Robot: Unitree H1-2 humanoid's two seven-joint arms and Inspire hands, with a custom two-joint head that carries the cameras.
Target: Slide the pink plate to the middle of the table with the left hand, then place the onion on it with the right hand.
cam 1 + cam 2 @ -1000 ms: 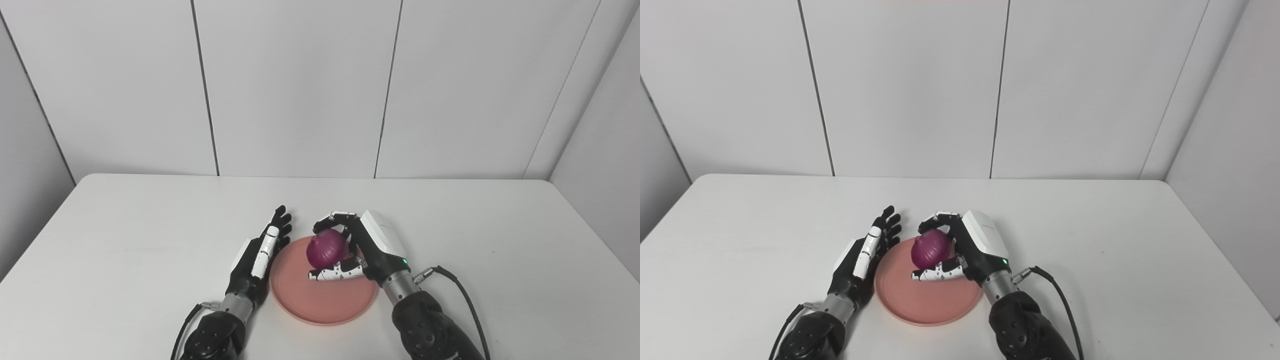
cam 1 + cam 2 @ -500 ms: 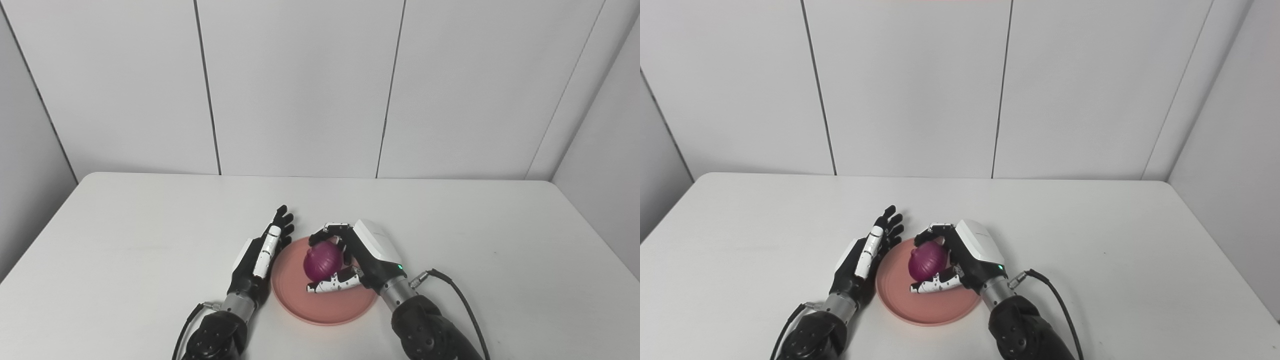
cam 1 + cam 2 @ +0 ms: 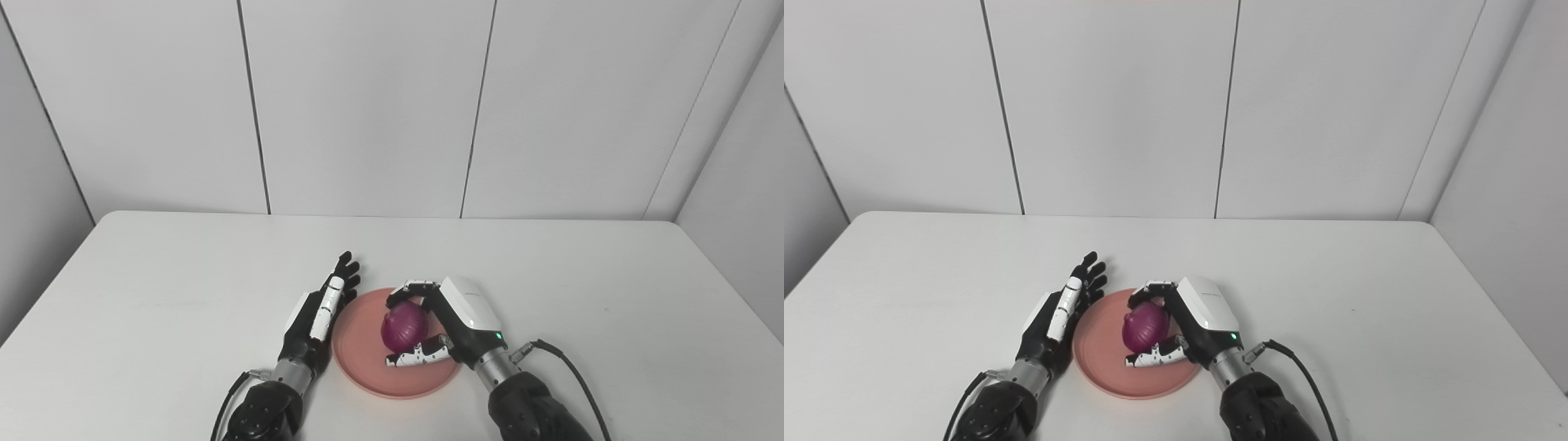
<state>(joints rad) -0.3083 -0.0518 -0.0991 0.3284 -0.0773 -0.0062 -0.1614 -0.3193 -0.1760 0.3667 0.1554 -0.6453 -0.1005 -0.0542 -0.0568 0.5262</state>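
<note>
White table [image 3: 184, 275], grey panelled wall [image 3: 367, 104]; pink plate [image 3: 361, 361] near front edge.

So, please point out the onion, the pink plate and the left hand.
onion [image 3: 404, 326]: left eye view, middle of its purple skin.
pink plate [image 3: 358, 343]: left eye view, bare left part of its surface.
left hand [image 3: 1053, 318]: right eye view, back of the hand.

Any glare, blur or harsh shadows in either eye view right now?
Left eye view: even, soft light, sharp focus, only faint shadow under the round pink plate and flat-open left hand. Right eye view: same light; purple onion in the right hand is crisp, no glare on the white table; a faint pink strip at the top edge.
</note>
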